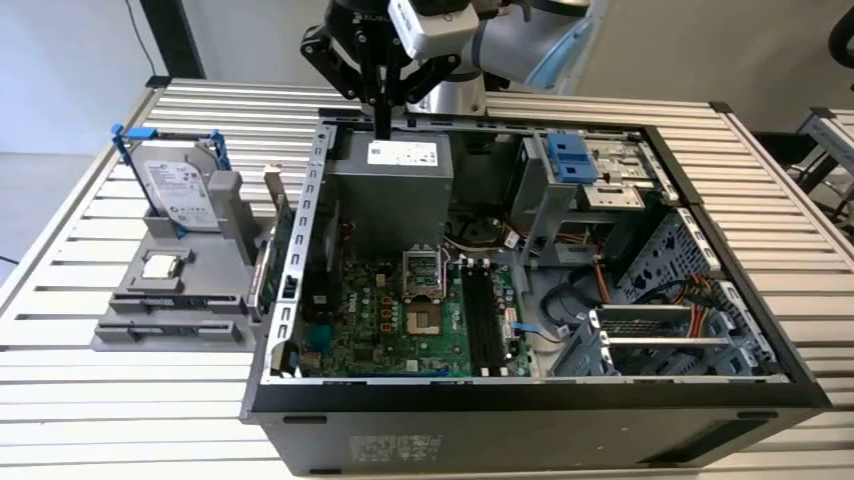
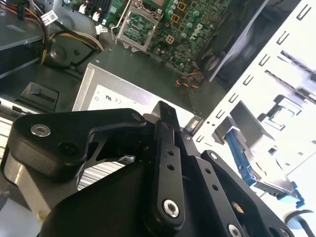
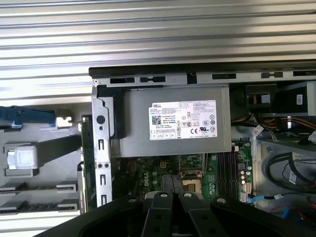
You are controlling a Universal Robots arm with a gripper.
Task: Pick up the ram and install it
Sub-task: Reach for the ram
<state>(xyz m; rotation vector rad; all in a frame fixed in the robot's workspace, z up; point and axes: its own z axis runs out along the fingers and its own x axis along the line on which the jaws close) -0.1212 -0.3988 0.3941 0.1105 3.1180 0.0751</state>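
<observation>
Starting from the slatted table, the open computer case fills mid-frame. At upper centre hangs the end effector, pinched narrow, empty. The ram, seemingly edge-on in the left holder, awaits pickup, which calls for crossing leftward and opening.

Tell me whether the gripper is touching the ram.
Apart. The exterior view shows the gripper above the rear of the case, while the ram stands in the holder outside it, on that view's left.
</observation>
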